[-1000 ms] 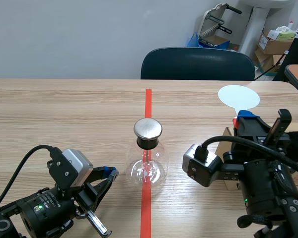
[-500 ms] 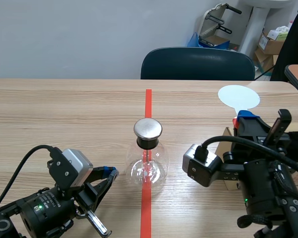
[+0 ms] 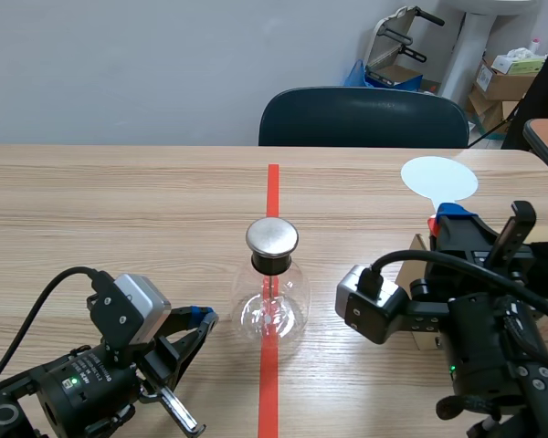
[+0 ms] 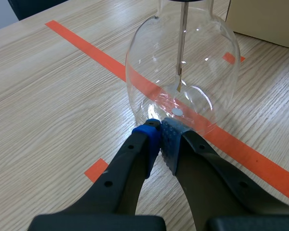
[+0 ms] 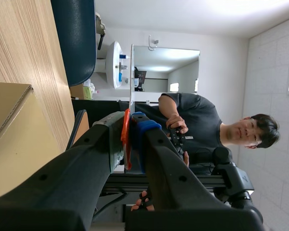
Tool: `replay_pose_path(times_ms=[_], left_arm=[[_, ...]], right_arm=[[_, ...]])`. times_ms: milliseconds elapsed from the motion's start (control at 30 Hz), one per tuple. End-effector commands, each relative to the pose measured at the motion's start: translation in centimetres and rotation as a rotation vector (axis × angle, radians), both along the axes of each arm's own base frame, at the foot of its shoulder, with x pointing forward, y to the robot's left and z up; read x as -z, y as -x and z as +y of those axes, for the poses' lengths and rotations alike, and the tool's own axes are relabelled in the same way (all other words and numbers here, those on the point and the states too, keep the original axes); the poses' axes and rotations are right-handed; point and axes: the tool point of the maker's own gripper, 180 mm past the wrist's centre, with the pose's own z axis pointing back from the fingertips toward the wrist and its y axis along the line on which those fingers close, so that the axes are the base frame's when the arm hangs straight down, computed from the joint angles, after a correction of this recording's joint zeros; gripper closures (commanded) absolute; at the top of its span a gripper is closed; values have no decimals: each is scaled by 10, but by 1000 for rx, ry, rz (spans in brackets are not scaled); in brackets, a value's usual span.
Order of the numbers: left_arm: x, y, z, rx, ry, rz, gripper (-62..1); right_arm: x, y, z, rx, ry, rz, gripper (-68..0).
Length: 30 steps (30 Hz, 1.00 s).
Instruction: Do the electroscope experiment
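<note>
Left claw (image 4: 160, 132) clenched empty beside glass flask (image 4: 209, 65) (metal rod (image 4: 181, 53) inside); right claw (image 5: 128, 129) grasps white paddle (image 3: 438, 180)

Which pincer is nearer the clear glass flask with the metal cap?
Left. The left pincer lies beside the clear glass flask, tips near its base; the right pincer stands farther off, gripping a white round paddle.

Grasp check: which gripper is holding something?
Right gripper: clamped on the white disc wand by its red handle. Left gripper is shut empty beside the flask.
</note>
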Motion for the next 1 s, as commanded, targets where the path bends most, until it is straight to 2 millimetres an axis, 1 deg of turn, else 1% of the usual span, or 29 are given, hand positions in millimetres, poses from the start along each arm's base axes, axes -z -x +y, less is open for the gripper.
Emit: replay_pose_path(times_ms=[0,467,600,633,667,733,800,833,933,967], left_arm=[[-6,-2,-3,-2,23,-15,-27],[-6,-2,-2,-2,22,-15,-27],[-3,4,0,36,22,10,-36],[-3,7,0,56,26,23,-58],[-3,10,1,76,33,33,-96],[-6,15,2,110,60,40,-197],[-12,17,3,133,91,37,-279],[-15,18,4,141,104,36,-305],[-23,24,4,192,124,47,-356],[-27,27,5,210,135,45,-385]], right_arm=[[-12,-3,0,-3,-6,-42,-19],[-12,-3,2,-11,-6,-41,-19],[-15,-2,4,-27,-16,-56,-19],[-17,-1,5,-35,-25,-69,-19],[-21,0,5,-43,-32,-87,-19],[-23,3,5,-64,-36,-94,-19],[-26,8,4,-91,-47,-102,-19],[-27,11,4,-108,-49,-112,-19],[-34,26,3,-166,-58,-165,-19],[-31,29,3,-183,-58,-150,-19]])
